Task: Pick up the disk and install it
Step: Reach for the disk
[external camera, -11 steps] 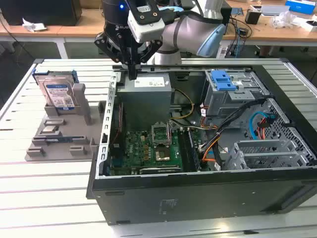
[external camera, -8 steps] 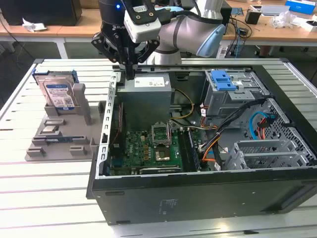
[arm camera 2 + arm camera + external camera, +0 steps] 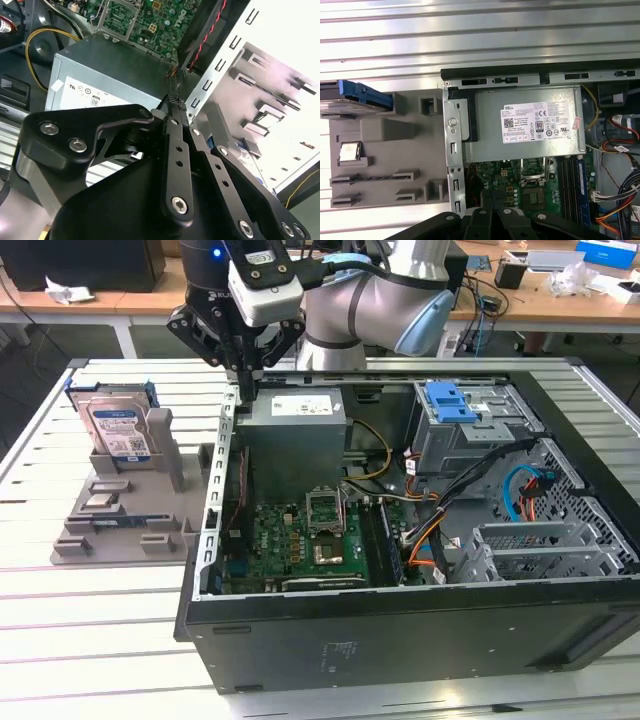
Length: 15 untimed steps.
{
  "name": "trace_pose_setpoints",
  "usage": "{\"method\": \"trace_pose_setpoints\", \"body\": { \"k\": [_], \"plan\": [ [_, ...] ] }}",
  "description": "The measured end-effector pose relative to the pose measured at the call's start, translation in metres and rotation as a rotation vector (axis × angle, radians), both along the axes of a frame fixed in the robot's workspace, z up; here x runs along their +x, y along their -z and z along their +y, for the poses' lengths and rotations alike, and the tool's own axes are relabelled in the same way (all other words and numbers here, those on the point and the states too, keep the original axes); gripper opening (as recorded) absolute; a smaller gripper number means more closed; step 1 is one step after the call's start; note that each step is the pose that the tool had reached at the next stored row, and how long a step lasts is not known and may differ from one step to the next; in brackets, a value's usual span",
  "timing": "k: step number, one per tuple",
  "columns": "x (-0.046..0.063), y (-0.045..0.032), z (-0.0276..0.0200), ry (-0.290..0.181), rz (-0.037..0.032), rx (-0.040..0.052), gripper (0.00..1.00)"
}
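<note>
Gripper [image 3: 246, 392]: jaws clenched, empty, over the case wall [image 3: 222, 455]. Disk [image 3: 118, 430] upright in stand [image 3: 120, 528] (well apart). Likely hazard: jaws clipping that wall.

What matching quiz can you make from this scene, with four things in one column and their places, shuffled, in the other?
Things:
1. silver hard-drive disk with blue frame
2. grey metal power supply box
3. blue plastic bracket
4. green motherboard

Places:
A. flat on the open case's floor
B. upright in the grey holder outside the case
C. atop the grey metal cage
D. in the case corner nearest the black gripper

Pairs: 1-B, 2-D, 3-C, 4-A
</note>
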<state>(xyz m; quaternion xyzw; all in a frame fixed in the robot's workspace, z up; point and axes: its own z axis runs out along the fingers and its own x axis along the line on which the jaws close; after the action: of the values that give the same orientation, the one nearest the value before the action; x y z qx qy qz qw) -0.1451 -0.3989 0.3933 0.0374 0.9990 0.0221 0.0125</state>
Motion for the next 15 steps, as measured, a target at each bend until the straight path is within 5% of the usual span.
{"method": "trace_pose_setpoints", "body": {
  "k": [15],
  "plan": [
    [-0.019,0.0,0.0,0.0,0.0001,-0.0001,0.1]
  ]
}}
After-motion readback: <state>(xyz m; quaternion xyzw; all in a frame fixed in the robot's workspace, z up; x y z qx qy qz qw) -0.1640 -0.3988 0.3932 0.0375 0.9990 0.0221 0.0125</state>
